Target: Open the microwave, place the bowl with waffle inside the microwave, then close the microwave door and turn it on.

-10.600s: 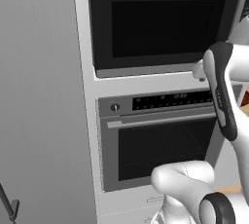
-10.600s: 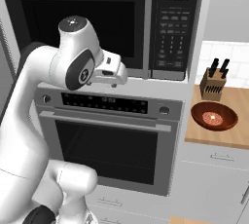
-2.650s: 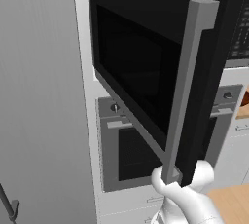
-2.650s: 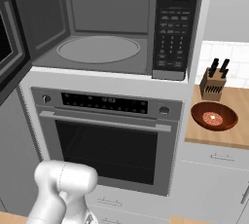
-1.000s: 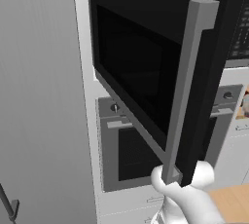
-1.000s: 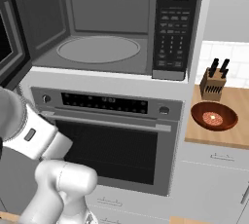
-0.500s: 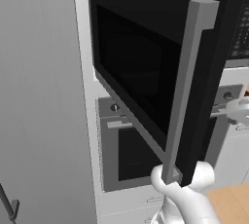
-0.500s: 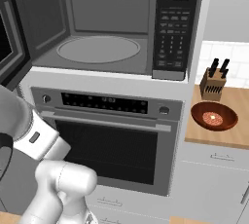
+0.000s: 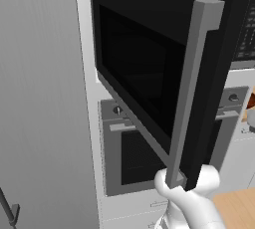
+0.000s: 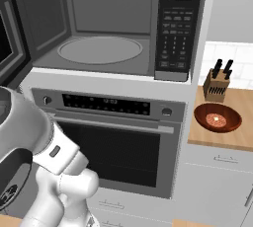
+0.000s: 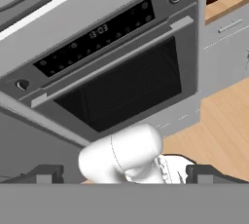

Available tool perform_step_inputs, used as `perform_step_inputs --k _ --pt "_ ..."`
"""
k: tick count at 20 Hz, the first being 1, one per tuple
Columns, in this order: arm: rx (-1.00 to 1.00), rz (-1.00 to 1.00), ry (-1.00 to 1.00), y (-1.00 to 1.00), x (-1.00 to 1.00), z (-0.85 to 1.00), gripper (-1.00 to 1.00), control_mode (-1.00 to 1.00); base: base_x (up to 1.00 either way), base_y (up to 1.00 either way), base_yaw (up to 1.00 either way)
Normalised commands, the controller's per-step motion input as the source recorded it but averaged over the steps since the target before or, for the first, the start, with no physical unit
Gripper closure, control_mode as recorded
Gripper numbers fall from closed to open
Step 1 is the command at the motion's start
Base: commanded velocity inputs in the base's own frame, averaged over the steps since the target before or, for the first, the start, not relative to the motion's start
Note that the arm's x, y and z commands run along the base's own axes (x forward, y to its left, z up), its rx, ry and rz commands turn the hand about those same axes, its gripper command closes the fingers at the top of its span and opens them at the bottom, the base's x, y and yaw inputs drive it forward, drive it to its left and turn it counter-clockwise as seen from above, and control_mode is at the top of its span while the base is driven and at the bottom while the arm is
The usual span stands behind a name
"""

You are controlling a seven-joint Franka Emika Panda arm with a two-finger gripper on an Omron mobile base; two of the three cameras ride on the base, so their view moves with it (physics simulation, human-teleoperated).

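Reddish-brown bowl (image 10: 217, 117) waits on the tabletop (image 10: 237, 139); I hold my wide, empty claw (image 11: 124, 172) in front of the oven.

a kitchen: built-in oven (image 10: 108, 137), knife block (image 10: 217, 86).
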Motion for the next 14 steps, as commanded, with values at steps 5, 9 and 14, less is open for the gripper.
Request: perform_step_inputs --k 5,9,14 --pt "0.00 0.00 0.05 -0.65 0.03 0.00 -1.00 -1.00 0.00 0.00 0.00" --pt "-0.04 0.00 0.00 0.09 0.49 0.00 -1.00 -1.00 0.00 0.00 0.00" --pt "-0.07 0.00 -0.04 0.31 0.51 -0.06 -1.00 -1.00 0.00 0.00 0.00"
